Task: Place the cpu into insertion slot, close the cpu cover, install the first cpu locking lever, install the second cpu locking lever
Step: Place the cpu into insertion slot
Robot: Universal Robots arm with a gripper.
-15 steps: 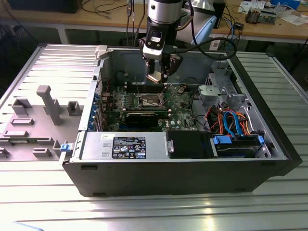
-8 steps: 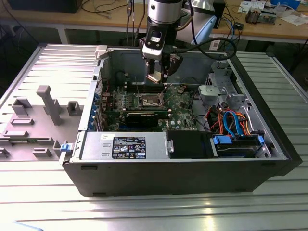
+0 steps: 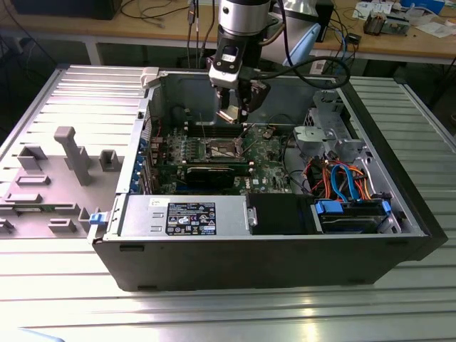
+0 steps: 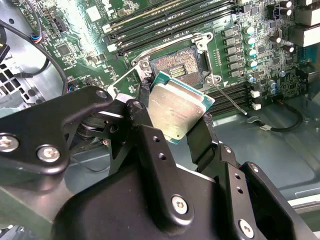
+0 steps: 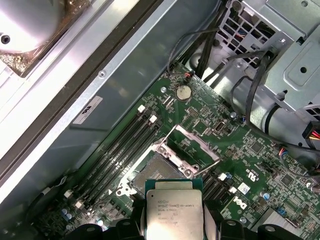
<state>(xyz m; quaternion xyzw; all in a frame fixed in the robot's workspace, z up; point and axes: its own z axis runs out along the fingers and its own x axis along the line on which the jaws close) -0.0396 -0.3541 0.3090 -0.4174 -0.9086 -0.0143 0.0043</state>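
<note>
One cpu (image 4: 178,106) in the tool (image 4: 171,116)

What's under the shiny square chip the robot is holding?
Beneath the cpu, held in the tool, lies the green board with its open socket, contact grid bare. The chip hides the socket's nearest edge and the board right below it, so that part cannot be seen.

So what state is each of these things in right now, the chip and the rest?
Small square silver-topped cpu: gripped, held in the air, not in the socket.
Black gripper: shut on the cpu.
Square socket on the green board: uncovered, empty.
Thin silver frame cpu cover: swung up, open.
Black computer case: side open.
</note>
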